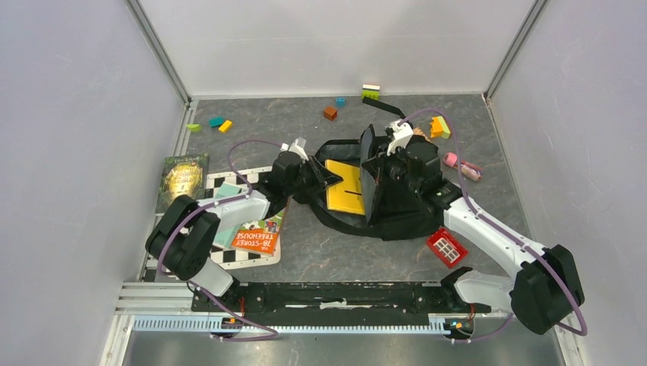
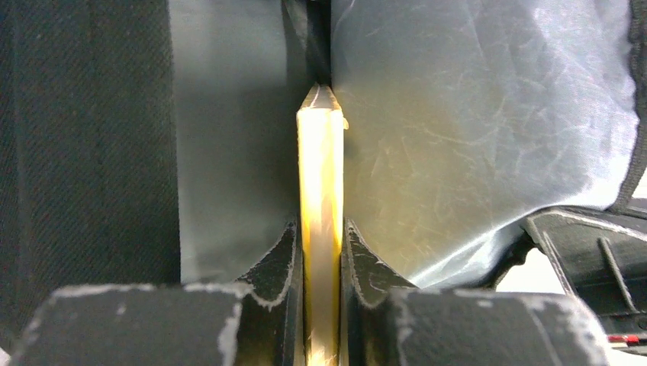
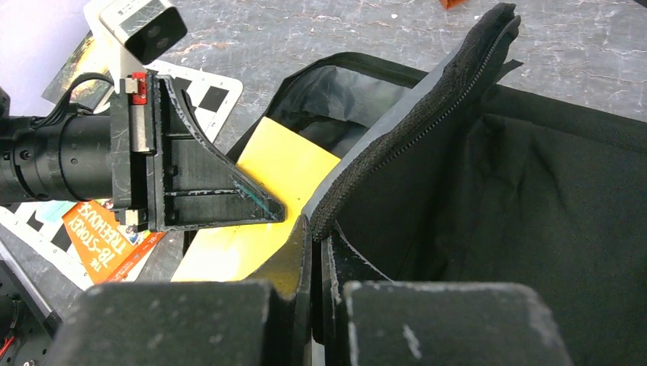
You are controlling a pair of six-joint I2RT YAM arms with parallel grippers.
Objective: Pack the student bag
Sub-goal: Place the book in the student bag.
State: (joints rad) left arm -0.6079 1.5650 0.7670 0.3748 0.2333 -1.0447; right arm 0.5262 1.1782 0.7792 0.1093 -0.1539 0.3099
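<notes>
The black student bag (image 1: 404, 206) lies mid-table with its flap (image 1: 370, 171) held upright and its grey lining (image 2: 473, 137) showing. My left gripper (image 1: 324, 177) is shut on a thin yellow book (image 1: 345, 187), which lies flat in the bag's mouth. In the left wrist view the book (image 2: 320, 198) runs edge-on between the fingers (image 2: 284, 259) toward the lining. My right gripper (image 1: 379, 162) is shut on the flap's zipper edge (image 3: 412, 137) and holds it up. In the right wrist view the yellow book (image 3: 259, 198) and the left gripper (image 3: 255, 207) lie beside the flap.
An orange "Treehouse" book (image 1: 258, 238), a green book (image 1: 183, 179) and a checkered board (image 1: 229, 187) lie on the left. A red basket (image 1: 447, 247) sits right of the bag. A pink item (image 1: 461, 166) and several coloured blocks (image 1: 330, 112) lie at the back.
</notes>
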